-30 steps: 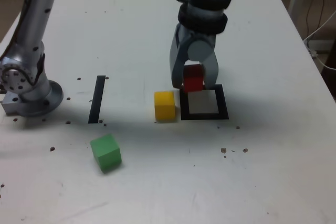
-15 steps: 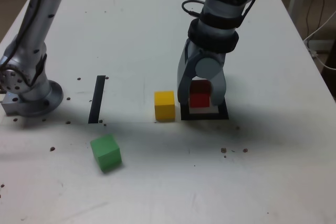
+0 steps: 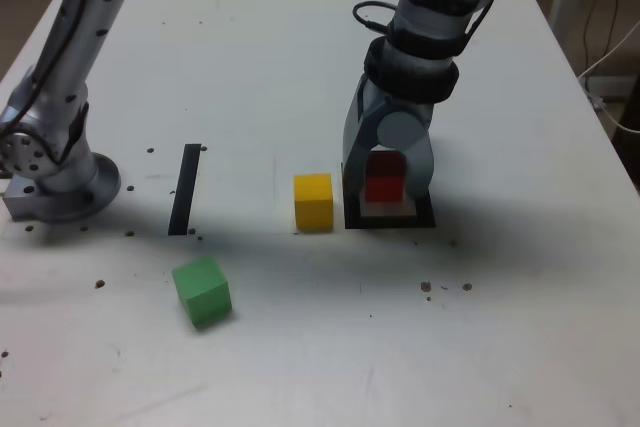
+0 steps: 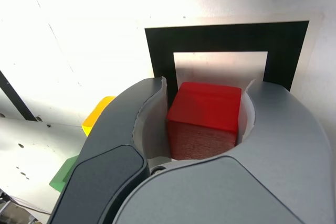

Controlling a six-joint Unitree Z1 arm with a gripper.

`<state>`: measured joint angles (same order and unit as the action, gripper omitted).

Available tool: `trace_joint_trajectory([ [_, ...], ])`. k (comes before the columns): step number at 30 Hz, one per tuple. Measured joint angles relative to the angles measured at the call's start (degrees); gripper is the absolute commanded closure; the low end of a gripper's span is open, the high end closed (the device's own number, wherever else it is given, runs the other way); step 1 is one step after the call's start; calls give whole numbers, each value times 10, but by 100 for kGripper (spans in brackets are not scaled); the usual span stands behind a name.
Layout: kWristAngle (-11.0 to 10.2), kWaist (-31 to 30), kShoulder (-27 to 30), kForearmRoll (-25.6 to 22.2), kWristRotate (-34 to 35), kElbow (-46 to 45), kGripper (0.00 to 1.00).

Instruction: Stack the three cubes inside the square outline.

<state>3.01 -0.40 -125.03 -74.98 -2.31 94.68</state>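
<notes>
The matte red cube [image 3: 384, 176], clamped in the grey gripper [image 3: 385, 179], hangs over the black tape square outline [image 3: 390, 219], so placing the base block is in hand; next, I judge, lower and release it.

The arm [image 3: 440, 7] is shiny grey metal with a black ring and a black cable [image 3: 375, 15]. Its gripper [image 3: 388, 152] has two big, curved grey fingers [image 4: 115, 150]. The round grey base [image 3: 50, 162] has small dark screws.
</notes>
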Motion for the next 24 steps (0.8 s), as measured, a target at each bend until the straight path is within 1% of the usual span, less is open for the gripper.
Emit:
trace_joint_trajectory([
  [3,-2,1,-1,0,-1,0,72],
  [4,-2,2,-1,0,-1,0,69],
  [5,-2,2,-2,0,-1,0,64],
  [7,-2,2,-2,1,-1,0,47],
  [10,-2,2,-4,3,-1,0,18],
  [11,-2,3,-4,4,-1,-1,10],
  [12,-2,3,-5,5,-1,-2,5],
  [13,-2,3,-5,6,-1,-2,2],
  [15,-2,3,-5,9,-1,-3,1],
  [24,-2,3,-5,17,-1,-9,0],
])
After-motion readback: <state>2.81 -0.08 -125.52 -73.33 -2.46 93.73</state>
